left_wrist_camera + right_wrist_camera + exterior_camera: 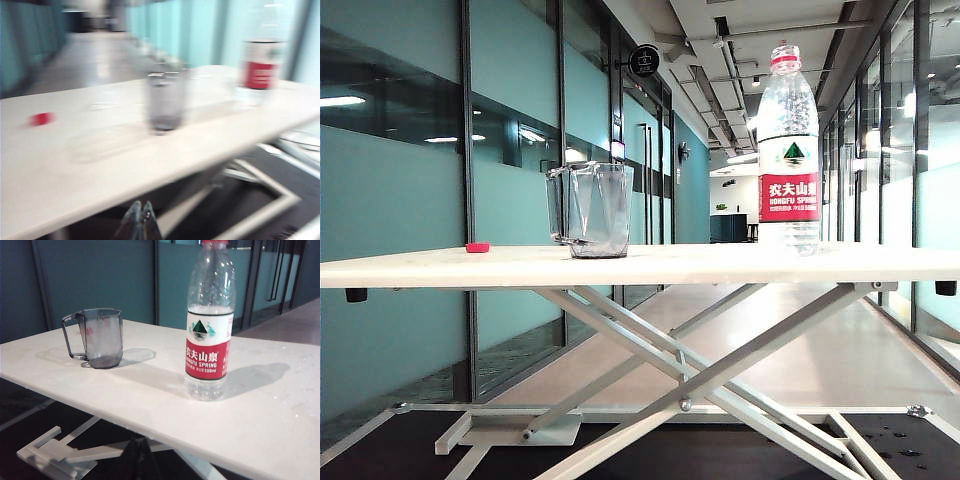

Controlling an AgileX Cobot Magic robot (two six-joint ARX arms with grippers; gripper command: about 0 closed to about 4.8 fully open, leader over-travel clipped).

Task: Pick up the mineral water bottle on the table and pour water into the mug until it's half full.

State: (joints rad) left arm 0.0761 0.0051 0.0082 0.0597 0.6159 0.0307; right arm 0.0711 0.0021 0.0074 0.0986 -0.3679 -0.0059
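The bottle (209,325), labelled "NONGFU SPRING", stands uncapped on the table (280,405) beside the mug (100,337). Only the exterior view shows a red cap (477,247) sharply. Left gripper (142,222) and right gripper (136,460) are clenched, empty, above table height.

Mineral water bottle (209,325): clear plastic, uncapped, red-and-white label with green triangle and white characters. Mug (100,337): transparent, grey-tinted, faceted. Table (740,265): white top, white frame. Small red object (477,247) on table. Walls: teal.

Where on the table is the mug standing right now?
In the exterior view the mug stands upright left of centre on the table, between a small red object and the mineral water bottle.
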